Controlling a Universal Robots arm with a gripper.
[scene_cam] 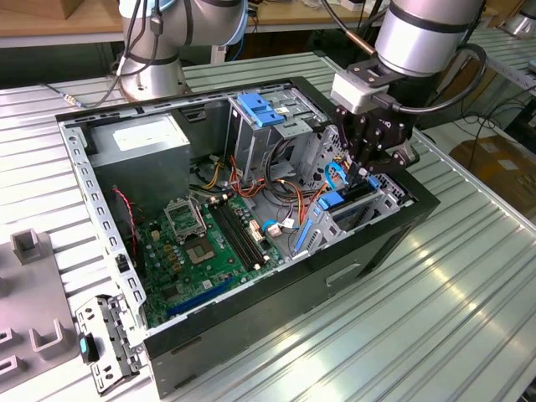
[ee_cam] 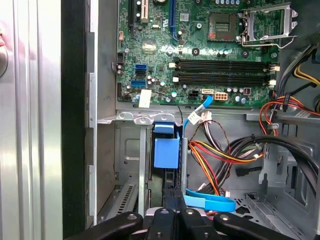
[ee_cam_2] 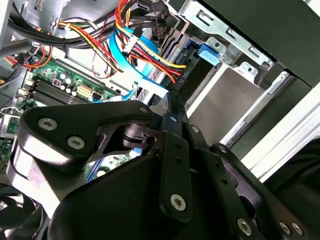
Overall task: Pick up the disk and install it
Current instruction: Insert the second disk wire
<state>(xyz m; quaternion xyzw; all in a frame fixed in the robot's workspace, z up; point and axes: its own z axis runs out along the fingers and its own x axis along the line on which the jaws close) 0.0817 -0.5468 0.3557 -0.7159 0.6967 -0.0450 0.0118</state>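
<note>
Seating the disk point(scene_cam: 347, 203) squarely looks to be the step in hand: it stands on edge inside the drive bay point(scene_cam: 381, 197) at the front corner of the open computer case point(scene_cam: 394, 239), its blue plastic carrier visible in the exterior view. The end effector point(scene_cam: 367, 163) hangs just above it at the bay mouth, fingers drawn close together; whether they pinch the carrier I cannot tell. To do this well, I judge, push straight along the bay rails and keep the loose cables point(ee_cam: 220, 155) out of the slot. Thin stamped grey metal forms the bay walls, while the carrier's blue tab point(ee_cam: 166, 150) is smooth moulded plastic. Beside it a flat blue ribbon cable point(ee_cam: 210, 202) curls. Nearby lies the green circuit board point(scene_cam: 209, 247); the ribbed metal tabletop point(scene_cam: 402, 335) carries everything.
</note>
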